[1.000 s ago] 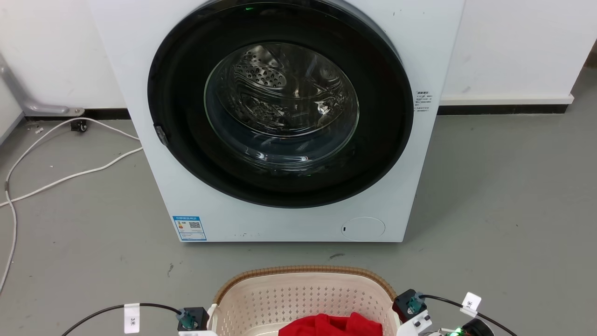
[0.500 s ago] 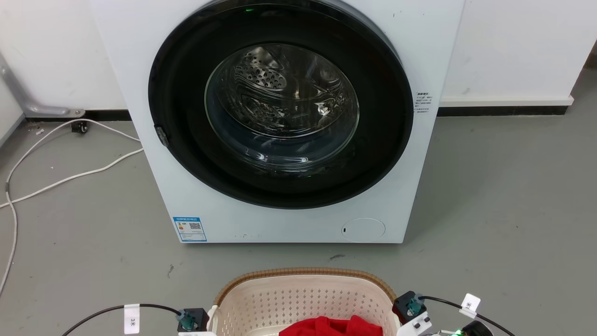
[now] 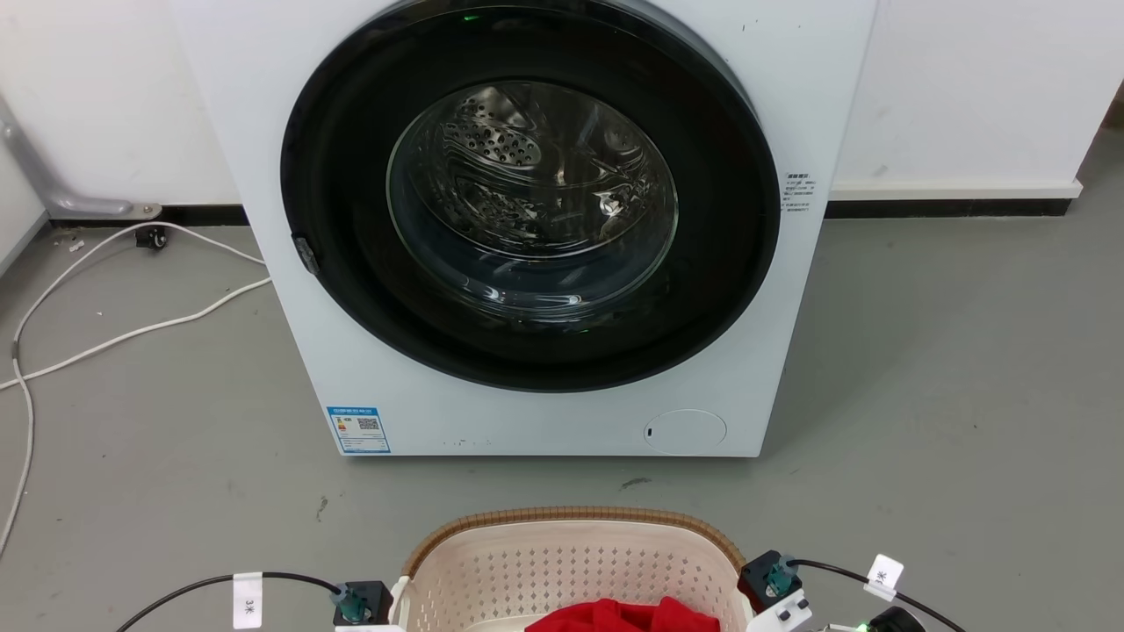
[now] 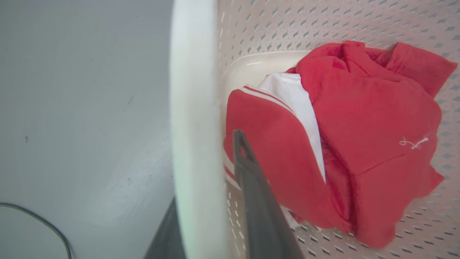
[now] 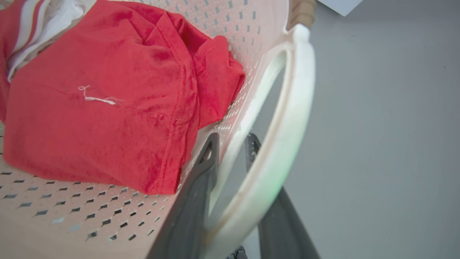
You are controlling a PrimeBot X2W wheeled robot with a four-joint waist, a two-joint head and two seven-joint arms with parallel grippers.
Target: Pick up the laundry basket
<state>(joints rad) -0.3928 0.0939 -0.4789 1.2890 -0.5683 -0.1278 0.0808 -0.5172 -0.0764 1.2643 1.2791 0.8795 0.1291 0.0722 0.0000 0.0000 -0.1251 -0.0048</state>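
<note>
The laundry basket (image 3: 571,557), cream perforated plastic with a brown woven rim, sits at the bottom of the head view in front of the washing machine, with red and white clothing (image 3: 615,614) inside. In the left wrist view my left gripper (image 4: 203,169) straddles the basket's white side handle (image 4: 194,108), with one finger inside the basket and the other mostly hidden outside it. My right gripper (image 5: 233,140) clamps the opposite side, one finger inside against the wall and the other seen through the handle (image 5: 298,90) opening.
A white front-loading washing machine (image 3: 544,421) with its round dark door shut stands close behind the basket. White cables (image 3: 132,333) trail over the grey floor at the left. A white wall with a dark skirting strip (image 3: 948,206) runs behind.
The basket and both wrists have slid slightly toward the bottom of the head view; the washing machine has barely shifted.
</note>
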